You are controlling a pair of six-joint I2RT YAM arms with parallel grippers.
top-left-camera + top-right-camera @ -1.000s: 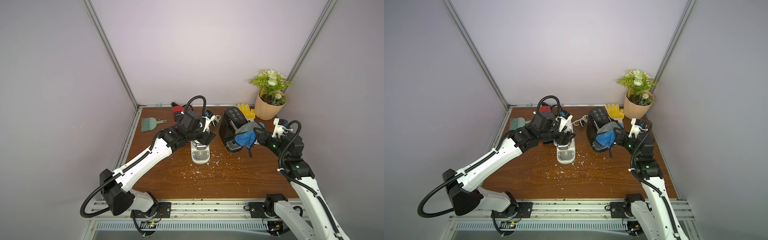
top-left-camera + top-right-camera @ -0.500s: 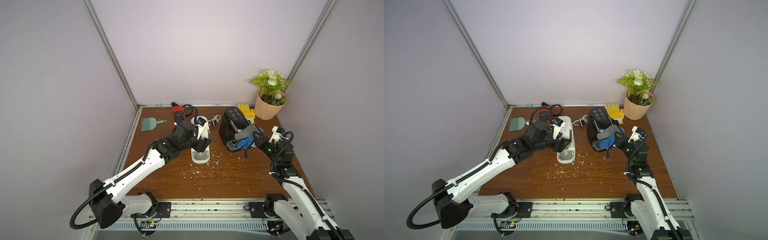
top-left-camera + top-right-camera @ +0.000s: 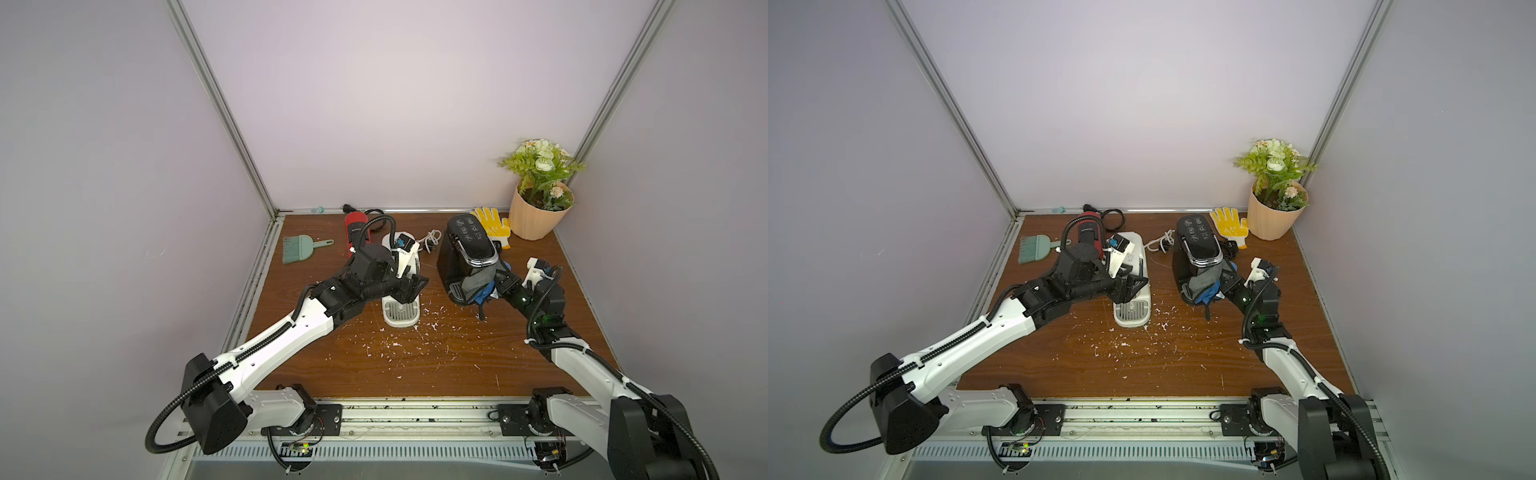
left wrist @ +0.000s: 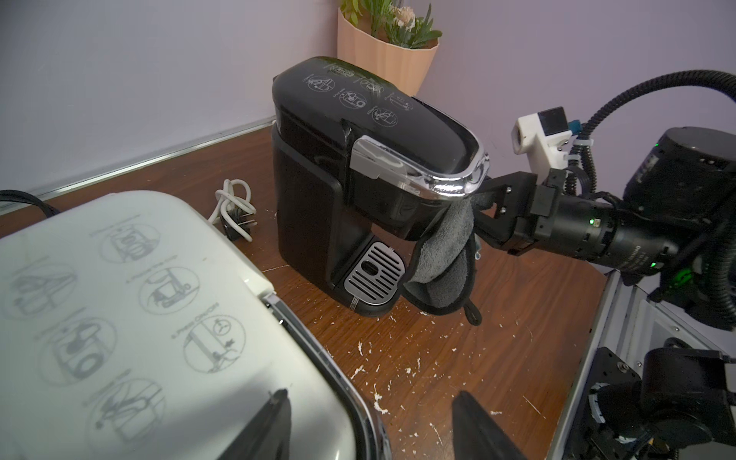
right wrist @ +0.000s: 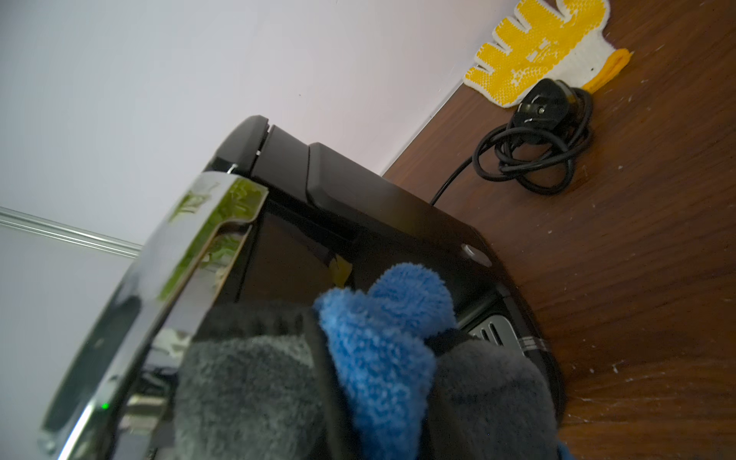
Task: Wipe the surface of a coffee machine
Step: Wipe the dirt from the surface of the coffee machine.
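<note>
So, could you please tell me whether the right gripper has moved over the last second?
Yes. The right gripper, shut on the cloth, has slid down the black coffee machine's front, toward its drip tray.

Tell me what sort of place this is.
Probably a robot lab test cell, not a kitchen: aluminium framing, wooden table, black coffee machine, white coffee machine as props.

On the white coffee machine (image 4: 119, 298), lower left, circled drawings, and one caption looks like "Press ON/OFF". The black coffee machine (image 4: 358, 103) has similar drawings, captions unreadable.
</note>
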